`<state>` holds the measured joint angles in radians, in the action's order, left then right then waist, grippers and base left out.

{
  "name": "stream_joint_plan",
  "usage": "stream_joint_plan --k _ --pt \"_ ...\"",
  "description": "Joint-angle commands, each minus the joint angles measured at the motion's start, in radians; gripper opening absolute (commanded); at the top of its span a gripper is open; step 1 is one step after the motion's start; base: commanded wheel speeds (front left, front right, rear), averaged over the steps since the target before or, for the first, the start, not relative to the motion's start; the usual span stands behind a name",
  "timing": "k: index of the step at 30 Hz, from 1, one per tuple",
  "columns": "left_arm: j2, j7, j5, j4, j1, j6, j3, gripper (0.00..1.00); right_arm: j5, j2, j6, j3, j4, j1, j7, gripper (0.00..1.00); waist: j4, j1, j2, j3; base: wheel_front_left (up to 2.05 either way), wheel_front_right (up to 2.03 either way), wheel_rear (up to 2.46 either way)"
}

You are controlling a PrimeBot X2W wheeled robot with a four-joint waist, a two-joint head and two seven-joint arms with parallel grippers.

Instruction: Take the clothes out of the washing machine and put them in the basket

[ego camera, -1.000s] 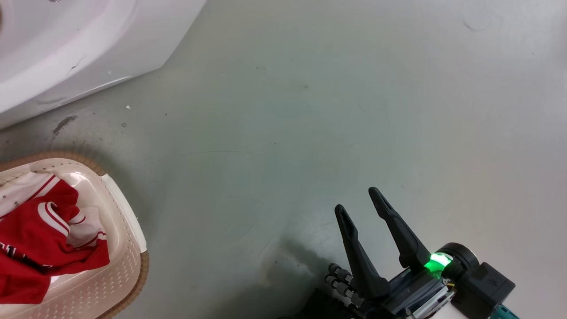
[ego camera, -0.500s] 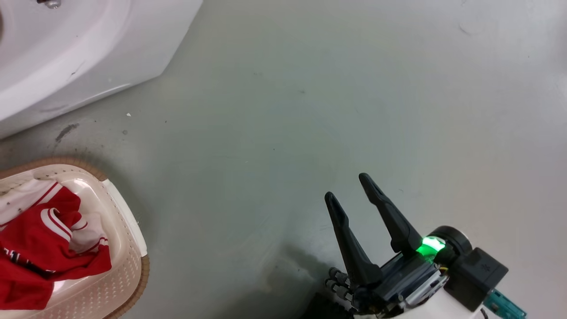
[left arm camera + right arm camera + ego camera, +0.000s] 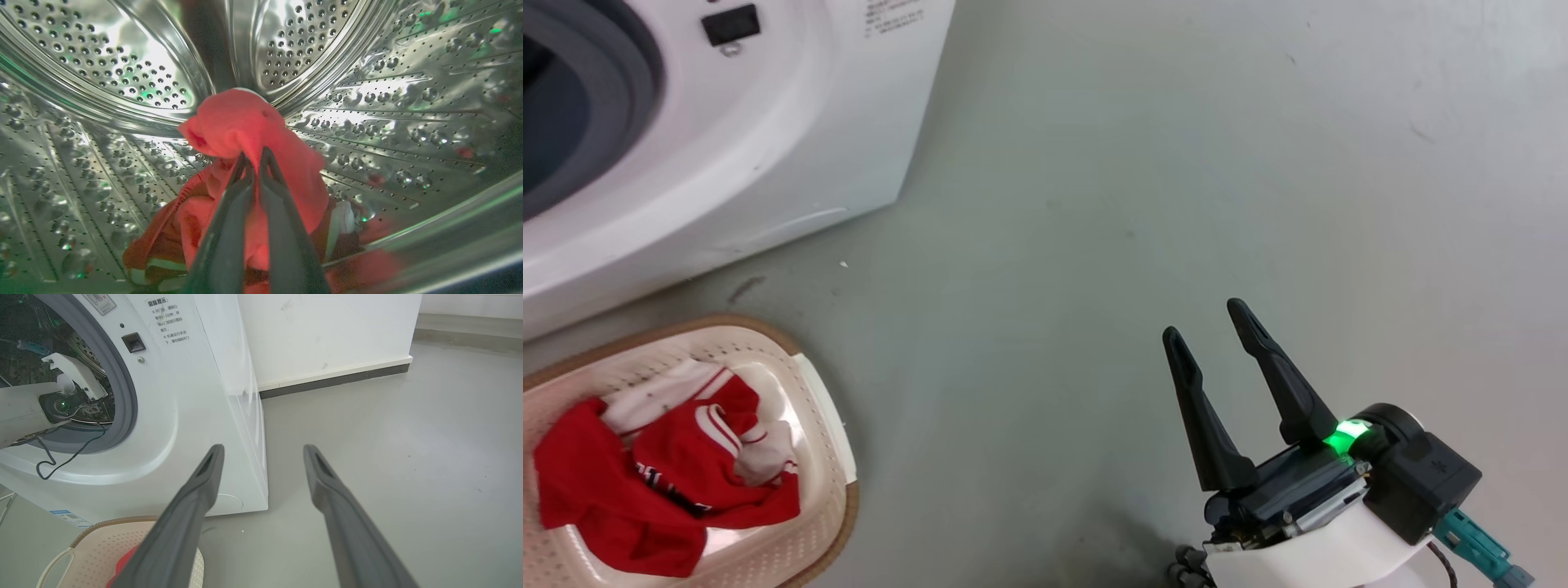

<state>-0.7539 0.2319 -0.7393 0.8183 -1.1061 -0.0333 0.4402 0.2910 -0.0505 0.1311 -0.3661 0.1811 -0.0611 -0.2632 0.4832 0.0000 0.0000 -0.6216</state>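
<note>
**A:** What's changed in the last second?

**B:** The head camera has swung; more of the washer (image 3: pixel 768 147) shows now, grey gasket (image 3: pixel 621 98) included, and the basket (image 3: pixel 827 457) sits further into view; that's the camera moving, not the things.

**A:** Largest first, then.

**B:** The washer, porthole open; its perforated steel drum (image 3: pixel 122 61); the basket on the floor (image 3: pixel 1094 204) just in front of it, with red-and-white clothes (image 3: pixel 645 490) heaped inside; and a red jersey (image 3: pixel 245 122) low in the drum, white trim showing beneath.

**A:** The grippers?

**B:** The left gripper (image 3: pixel 255 161) is inside the drum, pinched almost closed on a raised fold of the jersey; the right gripper (image 3: pixel 1205 320) is spread wide over bare floor, holding nothing.

**A:** How will the jersey handle?

**B:** Soft, light and limp, I'd judge; it should drape and trail, and the tail may snag on the gasket; a bunched fold near the middle, as gripped now, looks the surest hold; lifting it high would help it clear the lip.
</note>
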Motion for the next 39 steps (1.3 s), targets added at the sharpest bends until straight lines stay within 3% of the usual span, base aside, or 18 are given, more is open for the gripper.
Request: stream_joint_plan --k 1,7,18,29,33,39 --pt "0.008 0.014 0.010 0.001 0.028 0.005 0.003 0.00 -0.006 0.001 -0.001 0.008 -0.007 -0.006 -0.002 1.00 -0.040 0.0000 0.0000 0.061 0.00 0.00 0.00" --pt "0.066 0.034 -0.016 -0.033 0.135 0.018 -0.068 0.00 -0.021 0.001 -0.001 0.038 -0.029 0.007 0.010 1.00 -0.091 0.0000 0.0000 0.165 0.00 0.00 0.00" --pt "0.169 0.035 0.116 -0.247 0.382 0.016 -0.195 0.00 -0.041 0.001 -0.001 0.078 -0.040 0.021 0.066 1.00 -0.197 0.0000 0.0000 0.330 0.00 0.00 0.00" --pt "0.245 0.034 0.171 -0.458 0.601 0.006 -0.257 0.00 -0.060 0.001 -0.001 0.117 -0.028 0.047 0.115 1.00 -0.305 0.0000 0.0000 0.433 0.00 0.00 0.00" --pt "0.245 0.034 0.183 -0.554 0.678 -0.014 -0.254 0.00 -0.066 0.001 -0.001 0.126 -0.022 0.053 0.130 1.00 -0.346 0.0000 0.0000 0.451 0.00 0.00 0.00" --pt "0.234 -0.006 0.198 -0.748 0.839 -0.084 -0.246 0.00 -0.063 0.001 -0.001 0.142 -0.018 0.070 0.146 1.00 -0.399 0.0000 0.0000 0.485 0.00 0.00 0.00"
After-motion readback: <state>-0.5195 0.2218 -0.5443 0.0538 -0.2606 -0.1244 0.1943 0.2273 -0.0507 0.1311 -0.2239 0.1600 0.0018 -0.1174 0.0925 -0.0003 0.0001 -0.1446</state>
